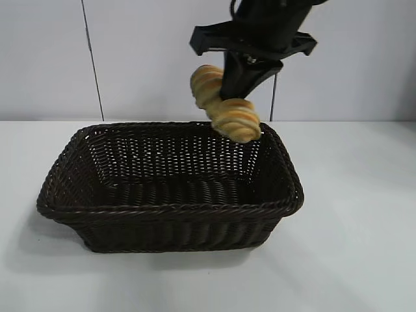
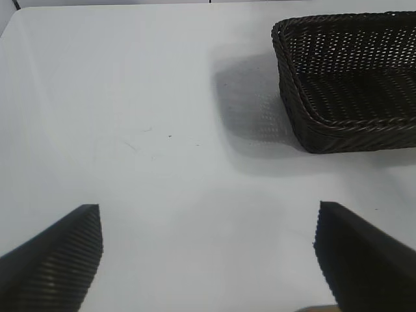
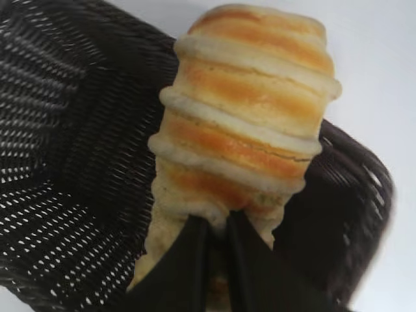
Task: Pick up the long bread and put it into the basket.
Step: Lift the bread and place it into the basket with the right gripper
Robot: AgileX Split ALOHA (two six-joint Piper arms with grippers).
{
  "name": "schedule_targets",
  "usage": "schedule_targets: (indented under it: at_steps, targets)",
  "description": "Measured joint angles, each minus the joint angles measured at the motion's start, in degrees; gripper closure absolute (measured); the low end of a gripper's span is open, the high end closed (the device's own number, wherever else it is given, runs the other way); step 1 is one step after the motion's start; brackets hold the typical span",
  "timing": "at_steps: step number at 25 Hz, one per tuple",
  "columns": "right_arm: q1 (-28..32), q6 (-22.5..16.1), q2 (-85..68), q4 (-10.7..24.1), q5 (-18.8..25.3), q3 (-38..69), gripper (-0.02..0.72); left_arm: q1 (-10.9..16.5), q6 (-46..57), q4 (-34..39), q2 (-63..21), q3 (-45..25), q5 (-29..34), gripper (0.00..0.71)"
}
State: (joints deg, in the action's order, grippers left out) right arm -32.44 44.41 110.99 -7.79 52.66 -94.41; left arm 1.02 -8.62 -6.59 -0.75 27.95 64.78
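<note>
Exterior view: right gripper (image 1: pixel 235 97) pinches the long bread (image 1: pixel 229 112) above the basket (image 1: pixel 169 208); next, lower and let go.

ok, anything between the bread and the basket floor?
Nothing visible. The right gripper holds the long bread tilted in the air over the far right corner of the basket; no other item shows in the basket in the exterior view.
</note>
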Motion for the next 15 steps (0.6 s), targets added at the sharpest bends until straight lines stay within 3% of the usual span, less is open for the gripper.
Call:
schedule_targets:
  at_steps: [2,5,15]
  targets:
    - [-0.1,6.9,0.2,-0.2,-0.3,0.0,0.652,0.0,0.0,0.0,0.0,0.0,0.0,0.068]
    - [-0.1,11.2,0.2,-0.9,-2.4,0.0,0.652,0.0,0.0,0.0,0.0,0.0,0.0,0.068]
    - [-0.1,12.4,8.0,-4.7,-2.9,-0.2,0.652,0.0,0.0,0.0,0.0,0.0,0.0,0.068]
